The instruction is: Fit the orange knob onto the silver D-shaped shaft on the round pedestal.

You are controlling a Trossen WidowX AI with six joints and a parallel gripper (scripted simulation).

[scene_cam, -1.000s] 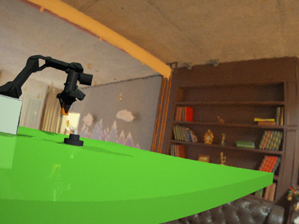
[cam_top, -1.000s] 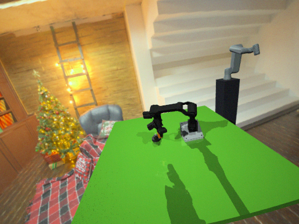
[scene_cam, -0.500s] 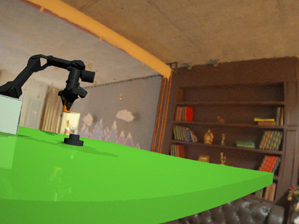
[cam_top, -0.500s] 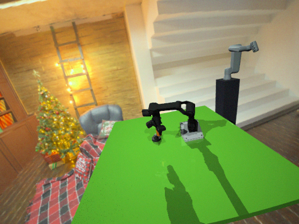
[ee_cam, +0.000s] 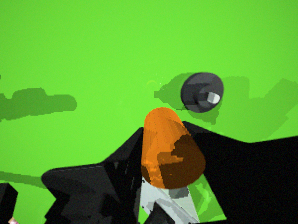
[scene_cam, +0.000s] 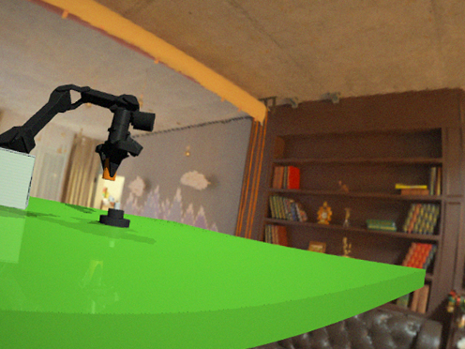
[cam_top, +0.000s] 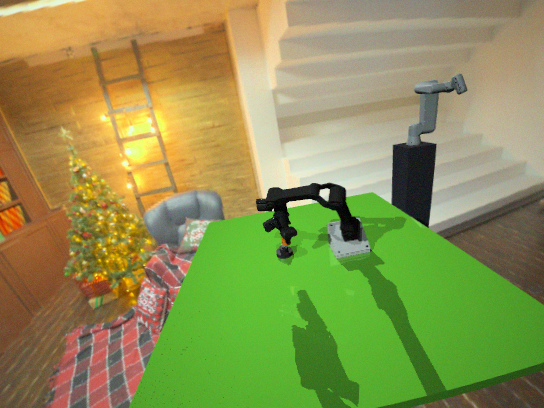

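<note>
The orange knob is held between the fingers of my gripper, which is shut on it and points down. The dark round pedestal stands on the green table. Its silver shaft sticks up from the middle. In the exterior view the knob hangs above the shaft with a clear gap, slightly to its left. In the wrist view the pedestal lies above and right of the knob. The knob's hole is hidden, and the shaft's flat side cannot be made out.
The arm's pale base block stands on the green table, right of the pedestal in the top view and left of it in the exterior view. Arm shadows fall across the table. A grey arm on a black column stands beyond the table.
</note>
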